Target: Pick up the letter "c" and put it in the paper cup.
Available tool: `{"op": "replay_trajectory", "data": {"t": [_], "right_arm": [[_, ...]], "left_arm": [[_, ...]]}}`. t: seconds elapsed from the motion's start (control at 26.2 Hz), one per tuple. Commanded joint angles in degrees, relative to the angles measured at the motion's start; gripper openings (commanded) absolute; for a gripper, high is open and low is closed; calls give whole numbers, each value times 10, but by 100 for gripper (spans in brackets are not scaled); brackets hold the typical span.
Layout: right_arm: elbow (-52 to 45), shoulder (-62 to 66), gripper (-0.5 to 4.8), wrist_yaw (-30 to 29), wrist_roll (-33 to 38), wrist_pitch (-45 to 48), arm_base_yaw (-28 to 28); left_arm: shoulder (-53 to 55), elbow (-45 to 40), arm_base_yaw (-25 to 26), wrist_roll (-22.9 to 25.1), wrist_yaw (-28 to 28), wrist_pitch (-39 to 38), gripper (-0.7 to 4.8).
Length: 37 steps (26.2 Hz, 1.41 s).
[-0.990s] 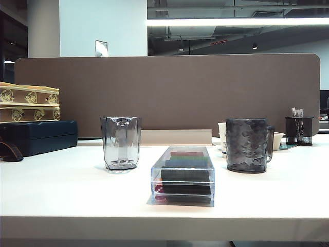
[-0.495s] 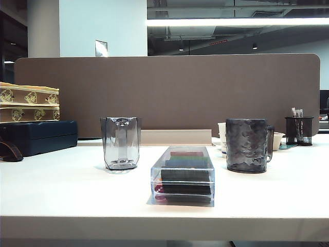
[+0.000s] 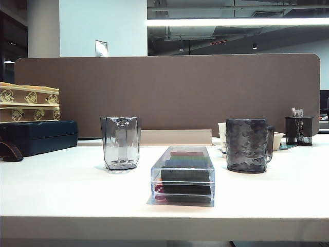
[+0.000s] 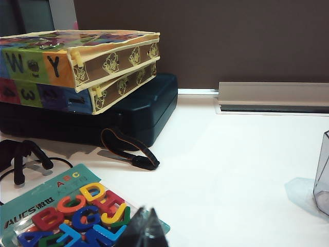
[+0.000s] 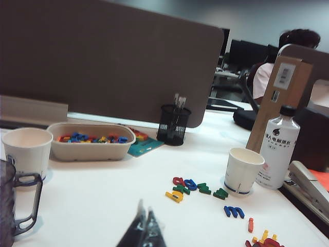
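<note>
**Both claws closed and holding nothing, loose letters lying ahead of the right one**

The right claw (image 5: 144,228) is rising well above the white counter (image 5: 103,195), its fingers pressed together on nothing. Ahead of it, a row of small coloured plastic letters (image 5: 198,187) is lying flat on the counter. The red curved piece (image 5: 178,181) at one end of that row is looking like the letter "c", though it is too small to read for sure. It is resting apart from the claw and near the white paper cup with a blue band (image 5: 243,171), which is standing upright just beside a white plastic bottle (image 5: 276,149). Farther ahead, a shallow beige tray (image 5: 90,140) is holding more letters, with a second plain paper cup (image 5: 26,152) close by it.

The left claw (image 4: 146,229) is also showing its fingers pressed together, empty. Just beside it a teal card of coloured letters (image 4: 77,211) is lying on the counter, and beyond that a dark blue case (image 4: 128,116) is carrying two stacked printed boxes (image 4: 87,67).

Neither claw is appearing in the exterior view.
</note>
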Motion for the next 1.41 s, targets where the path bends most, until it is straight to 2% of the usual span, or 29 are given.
{"op": "replay_trajectory", "data": {"t": [0.04,0.34,0.61,0.91,1.14,1.41], "right_arm": [[-4,0,-3,3,1,12,0],[-4,0,-1,3,5,8,0],[-4,0,-1,2,5,-63,0],[-4,0,-1,-95,7,-57,0],[-4,0,-1,-94,7,-57,-1],[-4,0,-1,-99,7,-57,-64]], "left_arm": [[0,2,0,-2,0,5,-6],[0,2,0,-2,0,5,-6],[0,2,0,-2,0,5,-6],[0,2,0,-2,0,5,-6],[0,2,0,-2,0,5,-6],[0,2,0,-2,0,5,-6]]}}
